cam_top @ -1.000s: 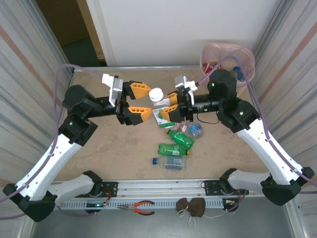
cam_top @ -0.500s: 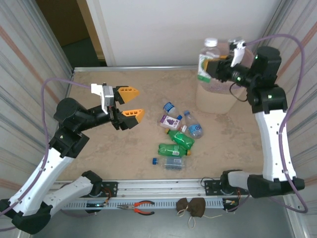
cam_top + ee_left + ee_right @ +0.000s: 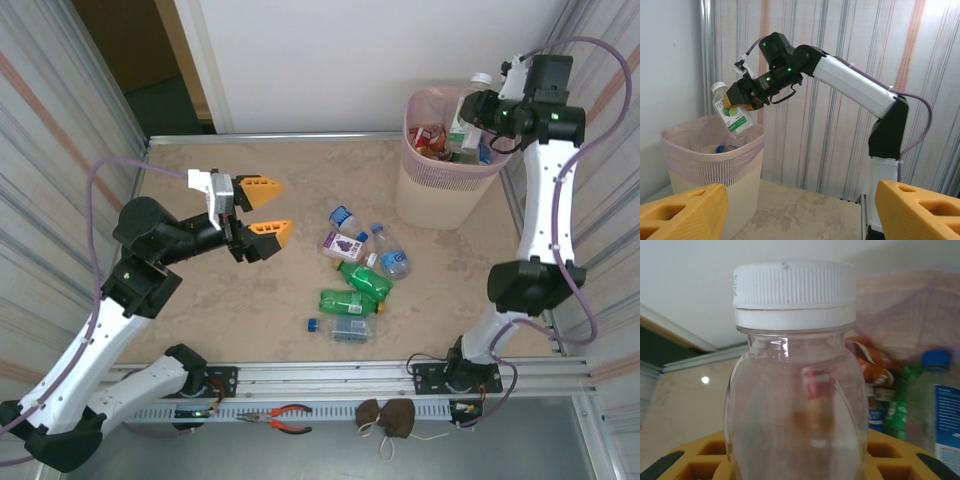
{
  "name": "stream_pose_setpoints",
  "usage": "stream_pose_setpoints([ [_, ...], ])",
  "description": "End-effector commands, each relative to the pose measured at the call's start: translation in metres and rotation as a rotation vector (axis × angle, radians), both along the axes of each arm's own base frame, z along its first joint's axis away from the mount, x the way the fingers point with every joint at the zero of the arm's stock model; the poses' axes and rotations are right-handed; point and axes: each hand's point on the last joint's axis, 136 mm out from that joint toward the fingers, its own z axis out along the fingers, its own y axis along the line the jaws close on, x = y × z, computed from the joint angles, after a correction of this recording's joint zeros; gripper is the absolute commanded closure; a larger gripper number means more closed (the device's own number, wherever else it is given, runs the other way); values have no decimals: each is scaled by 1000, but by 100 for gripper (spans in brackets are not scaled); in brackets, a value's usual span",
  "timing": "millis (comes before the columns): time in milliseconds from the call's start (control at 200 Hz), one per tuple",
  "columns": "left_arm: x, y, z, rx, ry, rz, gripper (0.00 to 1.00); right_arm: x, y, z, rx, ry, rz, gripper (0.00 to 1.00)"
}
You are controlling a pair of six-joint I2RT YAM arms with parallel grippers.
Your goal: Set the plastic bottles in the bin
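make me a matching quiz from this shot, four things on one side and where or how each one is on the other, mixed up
Column one
1. white-capped bottle
2. left gripper
3. purple-label bottle
4. red-handled pliers

Column two
A. lying on the table
B. on the near ledge, off the tabletop
C. held tilted over the bin
D. jaws open, nothing between them

Pairs: 1-C, 2-D, 3-A, 4-B
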Motion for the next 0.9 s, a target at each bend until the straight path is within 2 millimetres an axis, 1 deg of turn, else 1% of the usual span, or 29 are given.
stream_pose_setpoints([
  [0, 5, 1, -4, 8, -12, 22, 22, -12, -15, -40, -86, 198, -34, 67],
  [271, 10, -1, -7, 13, -3, 26, 22, 1, -28, -94, -189, 356, -33, 65],
  [566, 13, -1, -7, 10, 1, 33, 22, 11, -22, -151, -207, 502, 11, 64],
  [792, 12, 1, -8, 8, 1, 41, 22, 19, -21, -182, -192, 565, 24, 61],
  [897, 13, 3, -7, 3, -4, 50, 22, 21, -20, -191, -185, 584, 31, 58],
])
